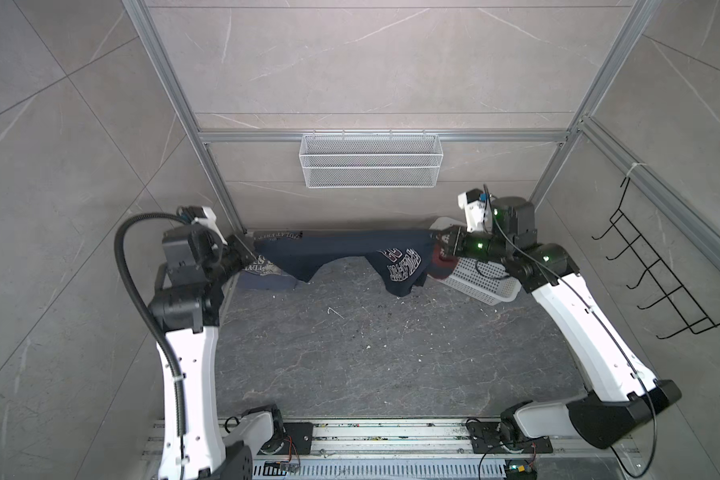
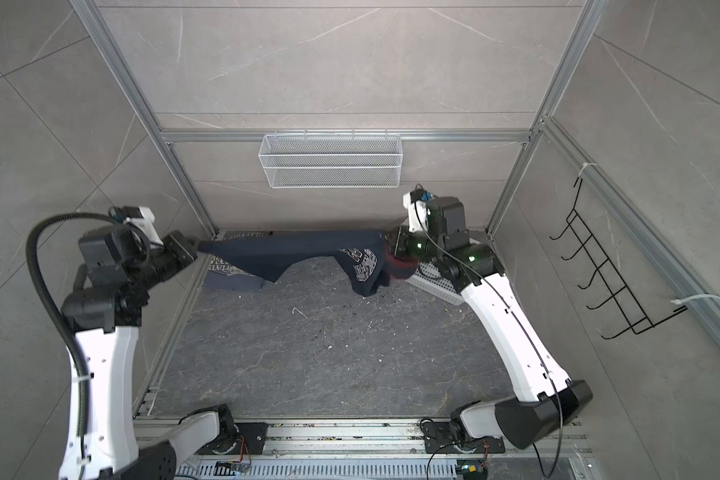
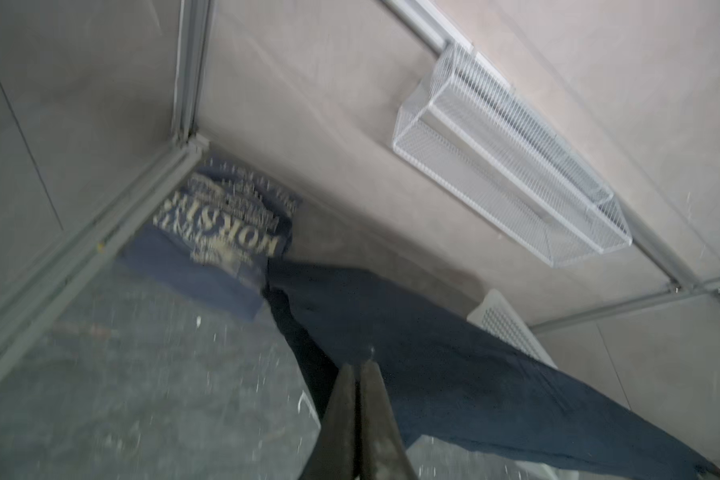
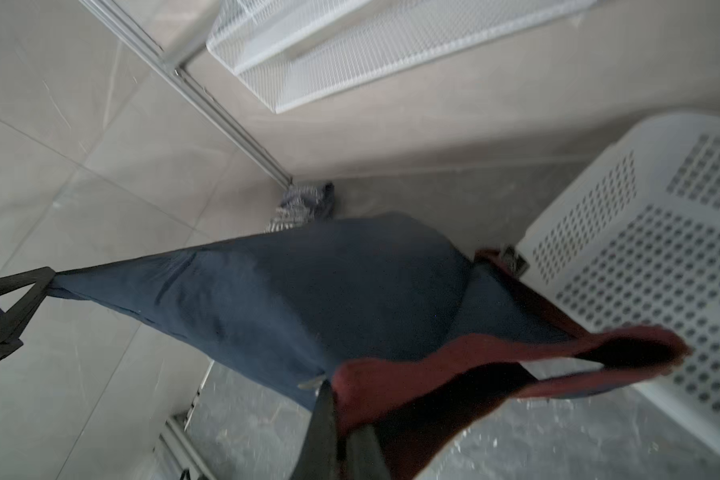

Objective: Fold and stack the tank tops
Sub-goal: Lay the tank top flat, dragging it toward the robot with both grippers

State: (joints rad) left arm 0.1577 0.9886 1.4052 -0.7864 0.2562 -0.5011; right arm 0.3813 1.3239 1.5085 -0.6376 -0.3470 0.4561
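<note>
Navy tank top (image 1: 333,249) stretched between left gripper (image 1: 244,247) and right gripper (image 1: 438,241) over the back of the tabletop (image 1: 391,353); both jaws pinched on its ends; middle sags, white-lettered part hangs near the right end, maroon trim at right gripper; slate-blue tank top (image 1: 267,276) lies on the table under the left end; white perforated basket (image 1: 485,286) at back right, partly behind right arm; wire mesh tray (image 1: 371,160) on back wall.

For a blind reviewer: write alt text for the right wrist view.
A dark navy tank top with maroon trim hangs stretched between the right gripper, shut on its maroon edge, and the left gripper, shut on the opposite end. A white perforated basket sits beside it; a slate-blue tank top lies in the far corner.
</note>
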